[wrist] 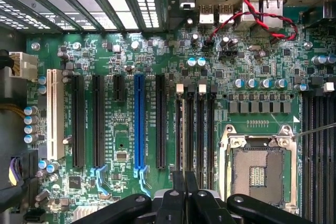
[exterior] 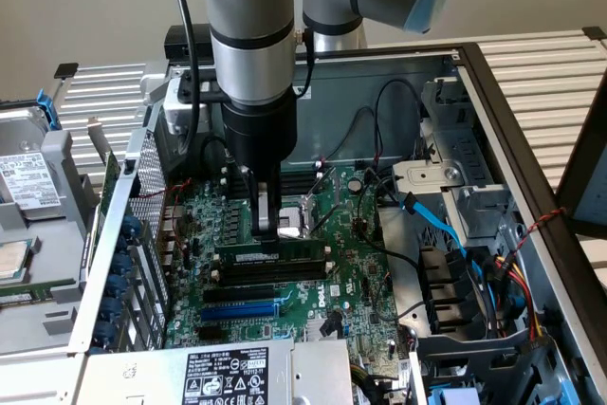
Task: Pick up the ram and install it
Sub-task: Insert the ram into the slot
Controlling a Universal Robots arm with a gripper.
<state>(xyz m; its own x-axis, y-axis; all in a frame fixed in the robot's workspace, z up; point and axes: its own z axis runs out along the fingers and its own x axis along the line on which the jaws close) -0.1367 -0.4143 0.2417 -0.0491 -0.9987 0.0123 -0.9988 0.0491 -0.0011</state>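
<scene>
The ram [exterior: 285, 255] is a long dark-green stick with a white label. It stands on edge, level, right over the black memory slots [exterior: 270, 277] of the motherboard [exterior: 351, 272]. My gripper [exterior: 268, 231] comes straight down from above and is shut on the ram's upper edge near its middle. In the wrist view the two black fingers [wrist: 178, 192] stand close together over the row of memory slots [wrist: 195, 124]. There the stick is seen edge-on and is hard to tell apart from the slots.
A blue expansion slot [exterior: 242, 310] [wrist: 138, 121] lies beside the memory slots, and the open CPU socket [wrist: 260, 169] on the other side. Blue and black cables [exterior: 436, 225] and a drive cage [exterior: 474, 234] crowd the exterior view's right. A labelled power supply [exterior: 228, 372] sits in front.
</scene>
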